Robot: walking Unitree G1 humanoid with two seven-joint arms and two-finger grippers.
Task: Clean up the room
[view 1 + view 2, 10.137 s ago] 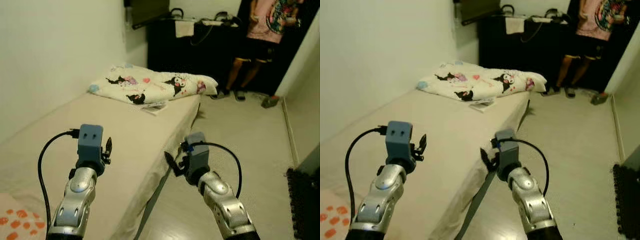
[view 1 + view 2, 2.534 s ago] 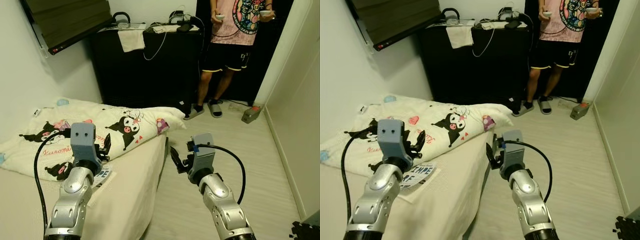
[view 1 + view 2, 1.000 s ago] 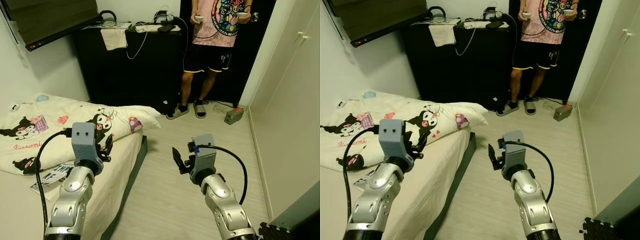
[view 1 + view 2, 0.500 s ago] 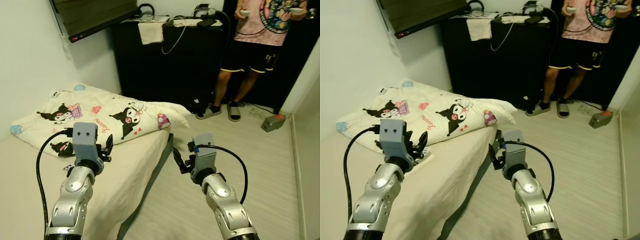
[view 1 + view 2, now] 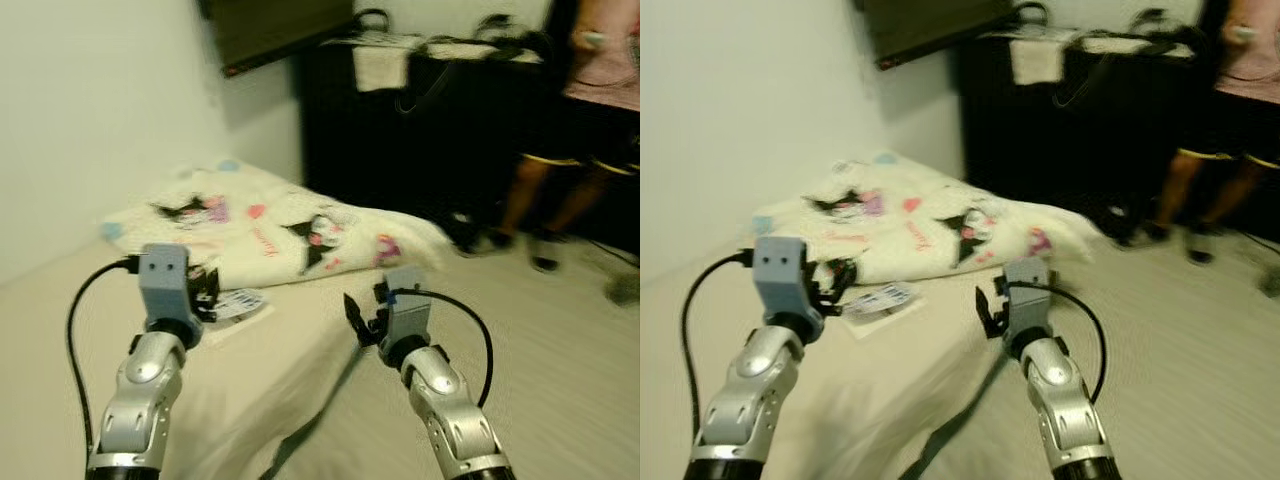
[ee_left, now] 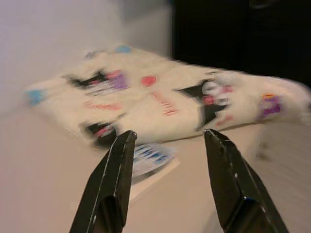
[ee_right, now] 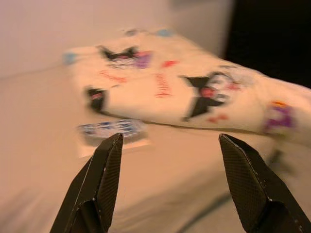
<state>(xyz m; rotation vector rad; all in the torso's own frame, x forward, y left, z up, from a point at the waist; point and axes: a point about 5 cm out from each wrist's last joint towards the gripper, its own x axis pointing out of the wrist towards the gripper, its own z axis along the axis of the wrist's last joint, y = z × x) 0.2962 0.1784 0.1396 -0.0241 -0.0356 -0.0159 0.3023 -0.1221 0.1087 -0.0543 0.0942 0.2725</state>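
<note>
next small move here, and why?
Probably keep turning the whole body left, arms held still, toward the printed paper on the bed. It lies loose beside the cartoon-print blanket, just ahead of the open left gripper; the right gripper is open too, holding nothing.

Bare mattress (image 5: 60, 330) ahead, folded blanket (image 5: 270, 225) and booklet (image 5: 238, 305) beyond, open floor (image 5: 560, 350) right
</note>
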